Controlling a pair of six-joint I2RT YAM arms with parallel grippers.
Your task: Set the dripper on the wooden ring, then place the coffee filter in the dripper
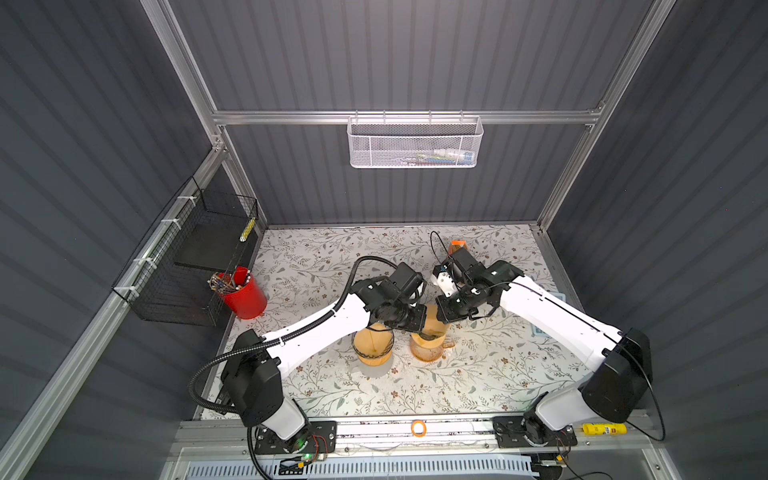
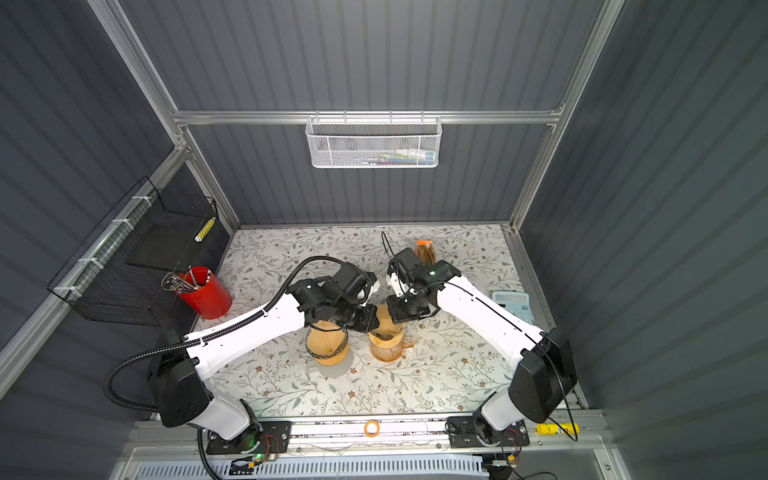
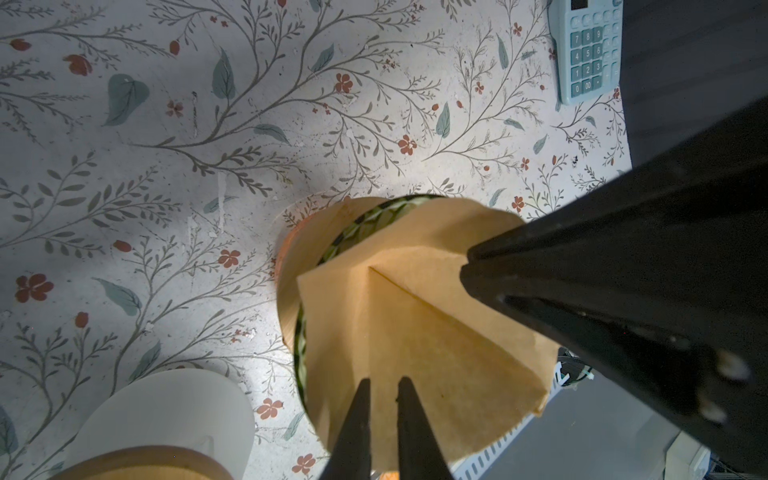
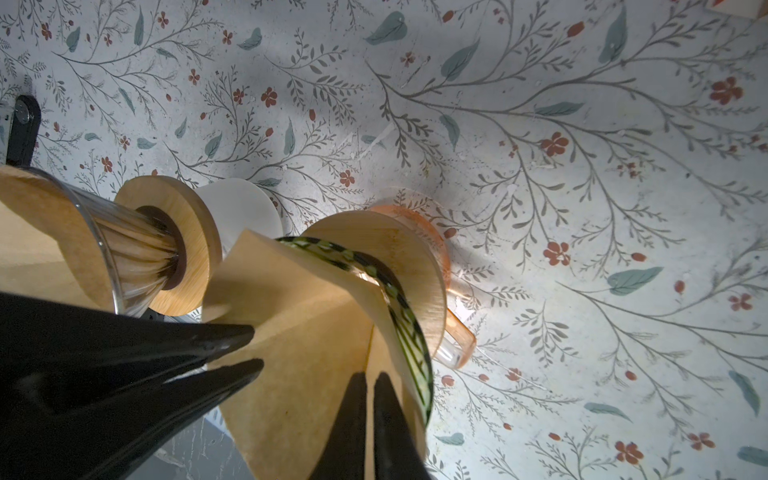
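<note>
Hard to make out in both top views, mid-frame, beneath arms (image 1: pixel 328 318). From wrist views: clamped on filter (image 3: pixel 415 332) with left fingers (image 3: pixel 360 419) and right fingers (image 4: pixel 355 419), at dripper (image 4: pixel 411 340) rim.

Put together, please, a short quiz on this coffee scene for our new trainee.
1. True or false: the left gripper hangs open, clear of the paper filter.
2. How many grippers pinch the paper filter? A: none. B: one. C: two.
3. In a few words: what does the green-rimmed dripper stand on?

Key
1. False: it is shut on the paper filter.
2. C: the right gripper pinches it too.
3. The orange mug.
</note>
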